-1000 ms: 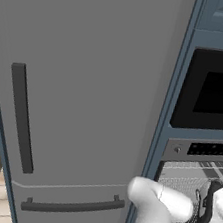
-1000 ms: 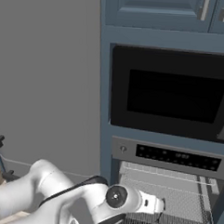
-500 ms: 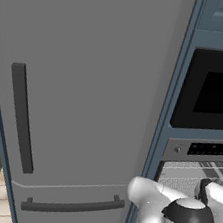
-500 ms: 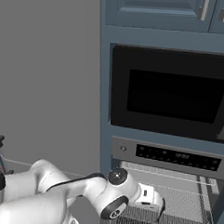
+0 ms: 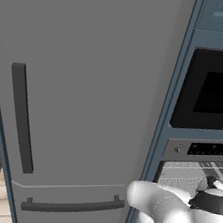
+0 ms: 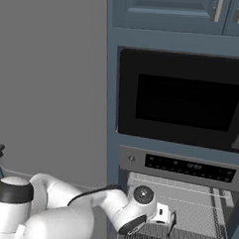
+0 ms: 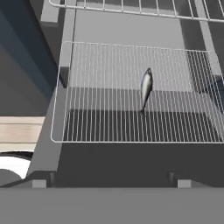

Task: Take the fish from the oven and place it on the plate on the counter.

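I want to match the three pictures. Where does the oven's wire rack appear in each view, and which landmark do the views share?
Left base view: the wire rack is at the lower right, under the control strip, partly behind the arm.
Right base view: it lies at the bottom right, below the control strip.
Hand view: it spans the middle, with the fish lying on it.
Shared landmark: the rack itself, inside the oven.

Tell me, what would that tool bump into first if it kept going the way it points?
Probably the pulled-out wire rack of the steel-grey oven, near the small silvery fish lying on it; depth is hard to judge.
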### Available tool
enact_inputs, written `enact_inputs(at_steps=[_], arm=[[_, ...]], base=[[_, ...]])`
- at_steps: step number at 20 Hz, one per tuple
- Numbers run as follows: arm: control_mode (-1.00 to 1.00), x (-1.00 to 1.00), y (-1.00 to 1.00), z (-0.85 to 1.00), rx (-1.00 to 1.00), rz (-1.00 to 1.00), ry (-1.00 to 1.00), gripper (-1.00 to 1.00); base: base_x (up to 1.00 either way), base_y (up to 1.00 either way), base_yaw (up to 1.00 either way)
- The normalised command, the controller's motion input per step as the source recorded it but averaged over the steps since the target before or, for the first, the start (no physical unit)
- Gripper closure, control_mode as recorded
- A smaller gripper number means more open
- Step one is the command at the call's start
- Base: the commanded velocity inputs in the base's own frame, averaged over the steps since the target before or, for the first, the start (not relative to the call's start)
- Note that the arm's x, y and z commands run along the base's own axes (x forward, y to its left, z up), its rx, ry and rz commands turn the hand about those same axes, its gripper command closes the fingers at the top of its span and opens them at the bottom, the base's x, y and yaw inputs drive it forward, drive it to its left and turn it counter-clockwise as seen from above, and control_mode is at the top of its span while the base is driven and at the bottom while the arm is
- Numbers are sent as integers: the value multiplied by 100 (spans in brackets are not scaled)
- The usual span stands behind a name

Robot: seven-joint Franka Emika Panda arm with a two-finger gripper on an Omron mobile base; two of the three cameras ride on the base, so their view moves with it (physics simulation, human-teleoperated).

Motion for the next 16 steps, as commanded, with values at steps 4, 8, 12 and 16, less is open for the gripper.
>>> enact_inputs(at_steps=[4,8,12,16], arm=[[-100,-1,-35,-5,36,22,0,-100],[-100,4,-32,0,17,24,0,-100],[-100,13,-8,0,0,19,10,-100],[-100,1,0,-5,-3,5,7,-100]], base=[[0,0,0],[0,0,0],[0,0,0],[0,0,0]])
